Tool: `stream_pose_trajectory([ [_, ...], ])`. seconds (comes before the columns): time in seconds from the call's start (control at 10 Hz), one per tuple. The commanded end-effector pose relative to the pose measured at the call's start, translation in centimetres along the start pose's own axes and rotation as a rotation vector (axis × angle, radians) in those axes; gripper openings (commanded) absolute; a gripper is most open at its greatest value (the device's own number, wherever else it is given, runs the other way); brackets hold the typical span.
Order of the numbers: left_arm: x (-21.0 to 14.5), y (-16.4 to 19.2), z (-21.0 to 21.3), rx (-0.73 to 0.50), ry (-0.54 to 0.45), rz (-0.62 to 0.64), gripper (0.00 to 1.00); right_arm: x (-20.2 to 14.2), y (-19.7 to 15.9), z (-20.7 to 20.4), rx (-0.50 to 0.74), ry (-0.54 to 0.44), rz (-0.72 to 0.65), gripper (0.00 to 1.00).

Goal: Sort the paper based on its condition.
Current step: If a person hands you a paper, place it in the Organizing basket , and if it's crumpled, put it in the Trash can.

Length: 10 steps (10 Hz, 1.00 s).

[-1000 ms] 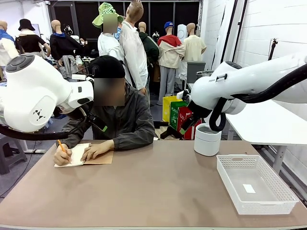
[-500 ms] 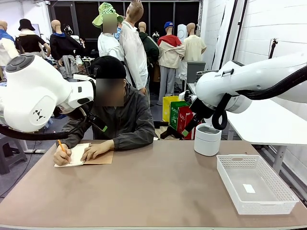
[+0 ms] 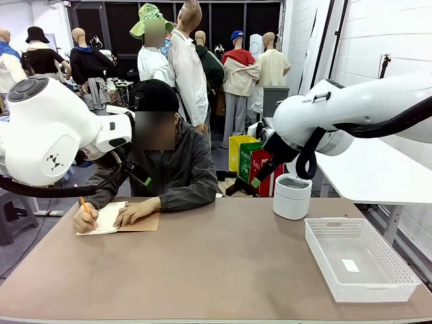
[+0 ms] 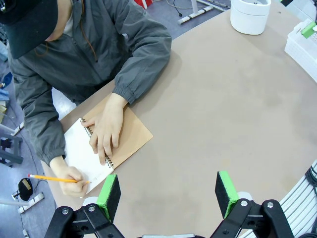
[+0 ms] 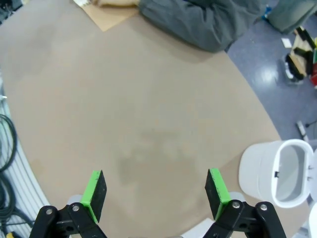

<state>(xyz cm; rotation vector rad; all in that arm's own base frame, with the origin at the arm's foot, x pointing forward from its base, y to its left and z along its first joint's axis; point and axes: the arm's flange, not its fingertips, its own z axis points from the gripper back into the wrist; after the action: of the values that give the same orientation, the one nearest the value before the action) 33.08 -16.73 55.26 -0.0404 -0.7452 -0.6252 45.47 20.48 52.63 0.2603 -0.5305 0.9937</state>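
The paper is out of view as loose sheets. A person at the far side writes with a pencil on the white page of a spiral notebook with a brown cover, the other hand flat on it. The same notebook lies at the table's far left. My left gripper hangs open high above the table, just beside the notebook, nothing between its green pads. High over the bare middle of the table, my right gripper is open too, holding nothing.
A white lidded bin stands at the far right, seen also as the bin from the right wrist. A white mesh basket sits at the near right with a small white label inside. The brown table spreads between them.
The right arm has shifted slightly up and to the right. The person keeps writing in the same place. The left arm has not moved.
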Motion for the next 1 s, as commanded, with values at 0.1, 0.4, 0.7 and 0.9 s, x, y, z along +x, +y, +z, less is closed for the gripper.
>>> stream_pose_trajectory([
  [0.1, -0.1, 0.1, 0.0, 0.004, 0.001, 0.002, 1.0, 0.3, 2.4, 1.9, 0.068, -0.074, 0.045, 1.0],
  [0.4, -0.1, 0.1, 0.0, 0.004, 0.001, 0.002, 1.0, -0.1, 4.6, 3.0, 0.092, -0.148, 0.146, 1.0],
  [0.7, -0.1, 0.1, 0.0, 0.004, 0.001, 0.002, 1.0, -0.8, 5.2, 3.1, 0.103, -0.161, 0.172, 1.0],
  [0.9, -0.1, 0.1, 0.0, 0.004, 0.001, 0.002, 1.0, -0.8, 5.5, 3.0, 0.107, -0.167, 0.167, 1.0],
])
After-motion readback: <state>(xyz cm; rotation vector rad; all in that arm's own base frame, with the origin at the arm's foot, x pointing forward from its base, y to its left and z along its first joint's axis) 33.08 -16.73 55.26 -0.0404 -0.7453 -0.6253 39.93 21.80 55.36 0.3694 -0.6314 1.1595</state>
